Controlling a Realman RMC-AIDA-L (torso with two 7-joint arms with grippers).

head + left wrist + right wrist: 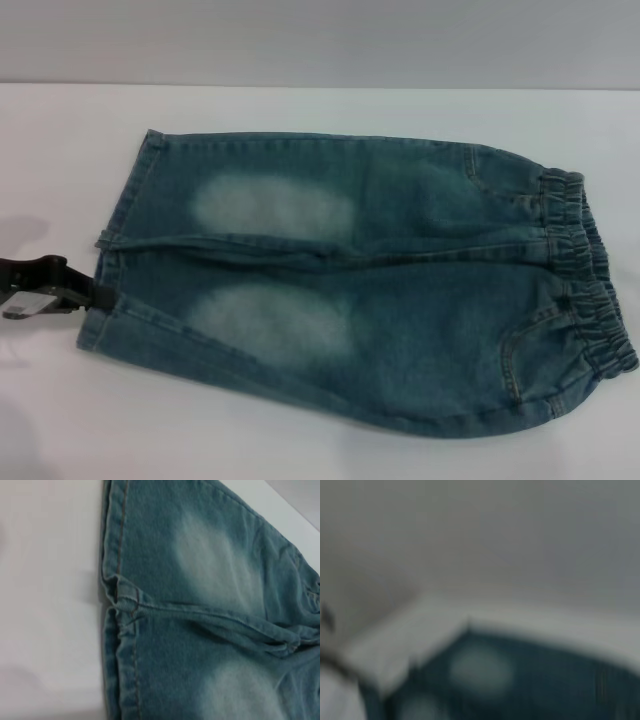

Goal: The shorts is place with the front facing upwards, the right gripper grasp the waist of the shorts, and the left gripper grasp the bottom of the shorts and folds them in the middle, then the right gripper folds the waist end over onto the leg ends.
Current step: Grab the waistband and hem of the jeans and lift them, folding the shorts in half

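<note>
- Near edge of the white bench point(300, 455): bare surface in front of the denim shorts point(400, 330), which lie flat with legs toward the robot's left and waist toward its right.
- Left claw point(92, 294): low at the left edge of the head view, black fingers reaching to the leg ends point(112, 270), on the hem of the near leg. The fingers are pinched on cloth.
- Left wrist view: the two flat stitched hems point(117, 630) meet at the centre seam; pale faded patches on each leg.
- Waist of the shorts point(590, 270): ruffled elastic band, darker blue, at the right end, resting on the bench.
- Right claw: not seen in the head view; its wrist view is blurred, showing denim point(530, 680) below, the pale bench and the grey wall above.
- Far side: grey wall point(320, 40) beyond the bench edge.
</note>
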